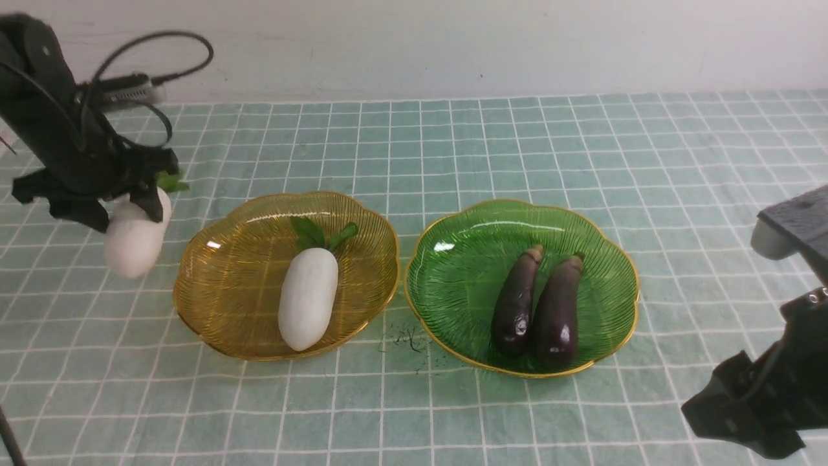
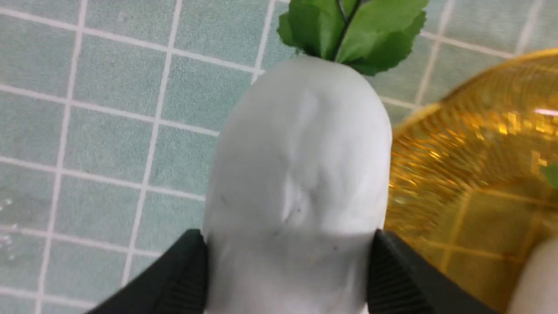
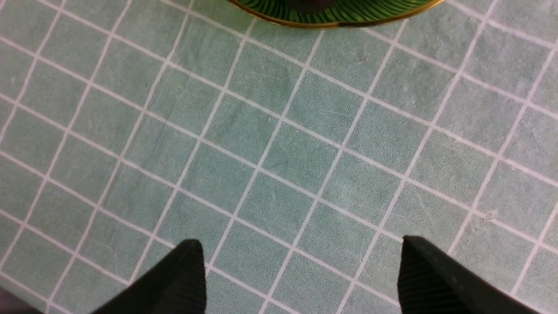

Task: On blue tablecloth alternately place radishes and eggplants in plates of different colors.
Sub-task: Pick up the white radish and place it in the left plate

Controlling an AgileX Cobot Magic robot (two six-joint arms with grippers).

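Observation:
My left gripper (image 1: 132, 210) is shut on a white radish (image 1: 134, 239), which hangs above the blue tablecloth (image 1: 453, 142) just left of the amber plate (image 1: 213, 310). In the left wrist view both black fingers (image 2: 394, 270) press the sides of that radish (image 2: 301, 174), its green leaves pointing away. A second radish (image 1: 309, 296) lies in the amber plate. Two dark purple eggplants (image 1: 517, 301) (image 1: 557, 310) lie side by side in the green plate (image 1: 453, 259). My right gripper (image 3: 301, 270) stands open over bare cloth, near the green plate's rim (image 3: 335, 19).
A white wall runs behind the cloth's far edge. A small dark scribble mark (image 1: 407, 338) sits on the cloth between the two plates. The right arm (image 1: 770, 388) fills the front right corner.

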